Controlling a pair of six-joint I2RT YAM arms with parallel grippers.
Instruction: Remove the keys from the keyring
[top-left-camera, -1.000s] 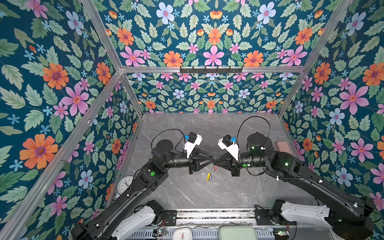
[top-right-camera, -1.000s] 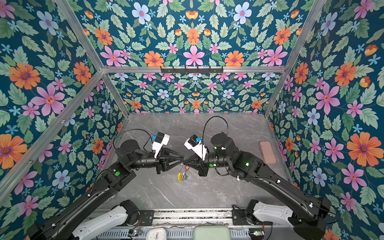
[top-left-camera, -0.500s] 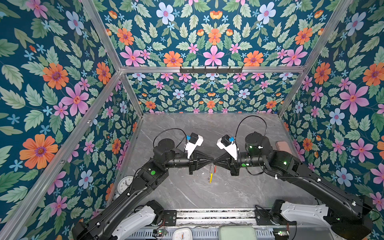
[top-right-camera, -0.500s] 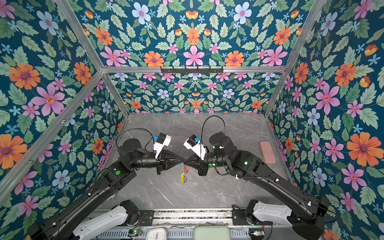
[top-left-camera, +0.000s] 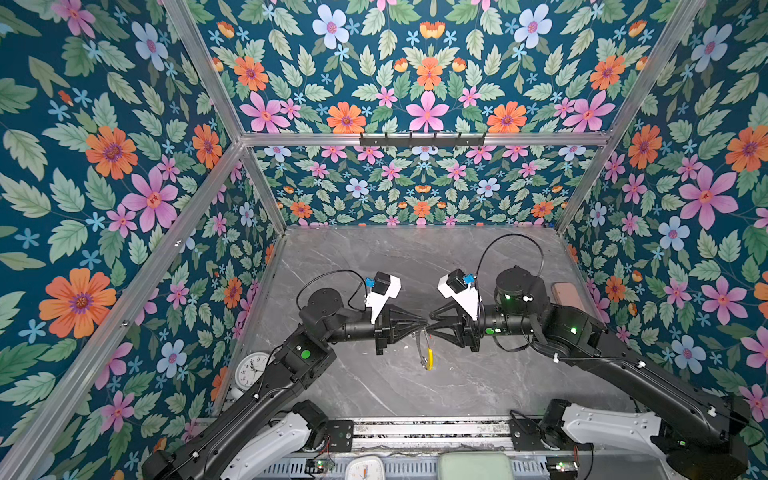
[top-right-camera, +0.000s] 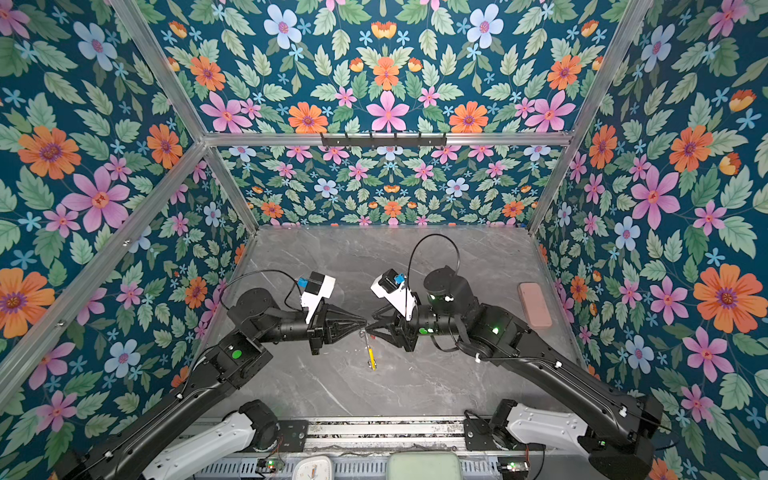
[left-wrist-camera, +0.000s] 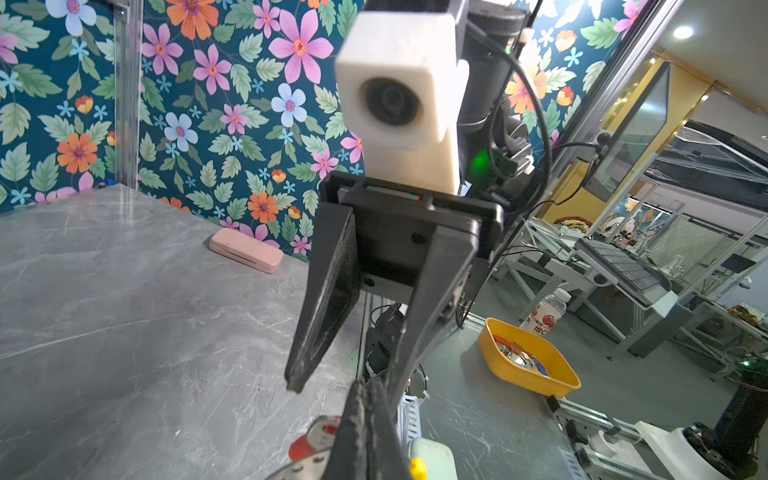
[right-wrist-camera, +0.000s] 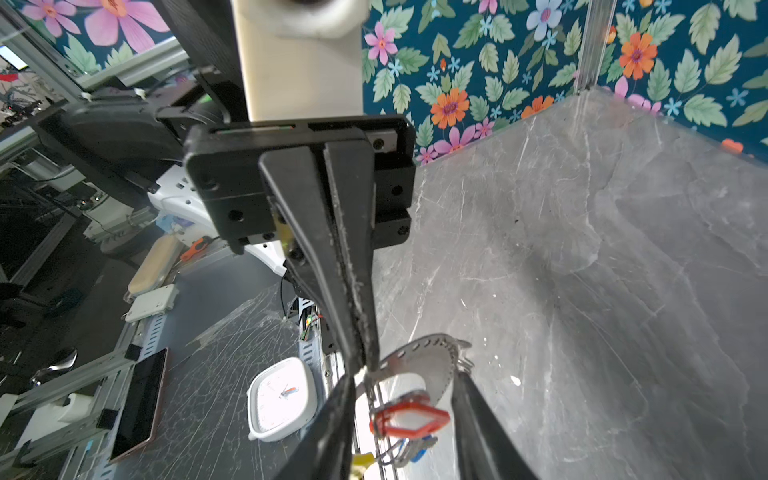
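I am watching the two arms meeting tip to tip over the table (top-left-camera: 415, 257). The left gripper (top-left-camera: 423, 323) is pressing its jaws together, pinching the top of the keyring (top-left-camera: 429, 360), which is hanging straight down beneath the left gripper. The right gripper (top-left-camera: 431, 322) is facing the left gripper with its jaws spread, gripping nothing. In the right wrist view, the red key (right-wrist-camera: 409, 417) is dangling just below the left gripper, between the spread jaws. The blue key (right-wrist-camera: 420, 444) is hanging just under it, farther from the left gripper.
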